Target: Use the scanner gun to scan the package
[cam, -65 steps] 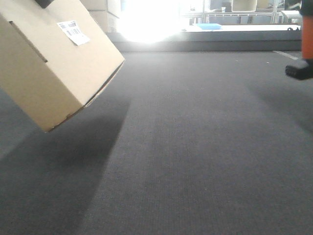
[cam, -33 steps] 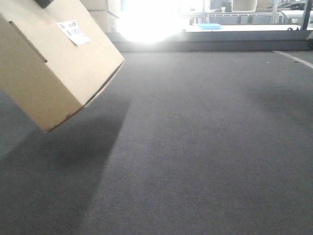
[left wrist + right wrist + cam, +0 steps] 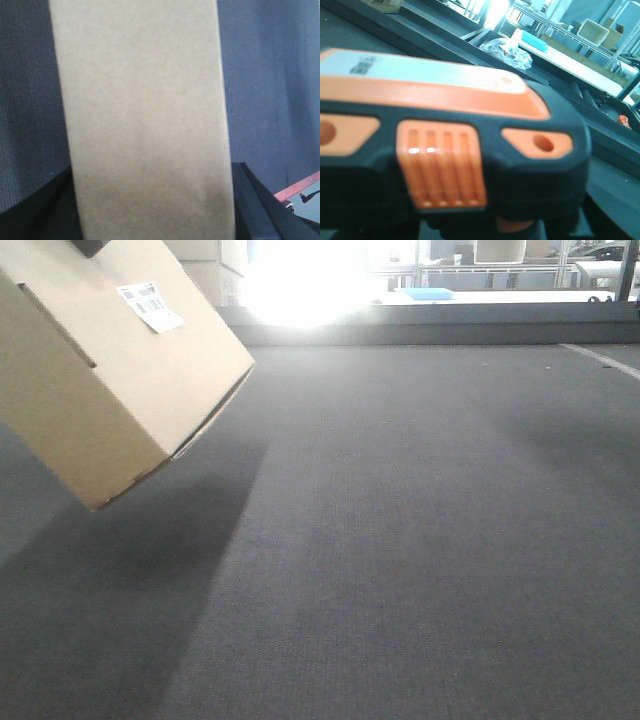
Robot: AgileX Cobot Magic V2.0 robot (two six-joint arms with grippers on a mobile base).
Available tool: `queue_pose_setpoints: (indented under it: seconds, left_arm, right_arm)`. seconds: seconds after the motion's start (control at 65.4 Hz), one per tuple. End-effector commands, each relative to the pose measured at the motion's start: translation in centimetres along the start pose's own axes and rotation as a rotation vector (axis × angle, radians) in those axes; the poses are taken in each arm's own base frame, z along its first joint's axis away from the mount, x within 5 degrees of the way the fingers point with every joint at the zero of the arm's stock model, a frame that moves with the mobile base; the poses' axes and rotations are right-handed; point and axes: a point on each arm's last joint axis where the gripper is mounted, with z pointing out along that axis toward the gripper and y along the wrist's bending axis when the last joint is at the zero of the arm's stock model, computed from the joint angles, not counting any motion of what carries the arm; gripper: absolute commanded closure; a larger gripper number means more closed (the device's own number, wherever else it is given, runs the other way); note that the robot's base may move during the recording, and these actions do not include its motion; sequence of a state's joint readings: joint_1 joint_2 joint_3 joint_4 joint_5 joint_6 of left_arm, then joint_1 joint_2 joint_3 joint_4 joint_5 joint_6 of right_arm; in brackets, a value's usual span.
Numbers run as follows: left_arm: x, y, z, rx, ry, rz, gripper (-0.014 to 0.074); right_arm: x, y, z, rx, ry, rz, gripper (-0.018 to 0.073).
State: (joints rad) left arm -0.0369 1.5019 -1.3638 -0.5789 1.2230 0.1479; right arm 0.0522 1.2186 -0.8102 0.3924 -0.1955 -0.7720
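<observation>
Observed from the floor: a tan cardboard box [image 3: 110,370], rectangular, sits in the upper left of the front view. It is tipped steeply, one corner lowest, and raised clear of the dark grey woven mat [image 3: 400,540], on which it throws a broad shadow [image 3: 130,570]. A small white barcode label [image 3: 150,305] is stuck on the box's upward, right-leaning face, near the top edge of that view. A dark part touches the box at the very top edge; too little of it shows to identify. In the left wrist view one plain face of the box fills the middle of the frame, and the left gripper [image 3: 152,220] is clamped on it, with a black finger [image 3: 257,210] hard against each side of the card. A thin red strip [image 3: 300,186] lies on the mat at the lower right of that view. The orange and black plastic scanner gun [image 3: 450,150] fills the right wrist view, very close to the lens and blurred. A white label panel [image 3: 420,75] runs along its top, and a ribbed orange button [image 3: 442,165] is set in its black casing. The right gripper itself does not show, but it is clenched. I cannot tell how the scanner stands relative to the box. Behind the scanner are a crumpled clear plastic bag [image 3: 507,50] and metal shelving. A flat blue tray [image 3: 428,293] lies beyond the far edge of the mat, beside strong window glare.
</observation>
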Motion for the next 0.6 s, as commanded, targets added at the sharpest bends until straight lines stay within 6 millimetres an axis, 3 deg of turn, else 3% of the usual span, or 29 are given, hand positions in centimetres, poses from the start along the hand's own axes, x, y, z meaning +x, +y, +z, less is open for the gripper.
queue_pose_setpoints:
  seconds: [0.0, 0.321, 0.581]
  left_arm:
    - [0.1, -0.3, -0.6, 0.010, -0.021, 0.009, 0.0708]
    - [0.1, -0.3, -0.6, 0.001, -0.020, 0.013, 0.0708]
    - [0.1, -0.2, -0.6, -0.005, -0.019, 0.015, 0.0708]
  right_arm:
    - [-1.4, -1.0, -0.4, 0.075, -0.084, 0.015, 0.0713]
    - [0.1, -2.7, 0.2, 0.136, -0.024, 0.042, 0.0713]
    - [0.5, -2.6, 0.7, 0.130, -0.007, 0.041, 0.0713]
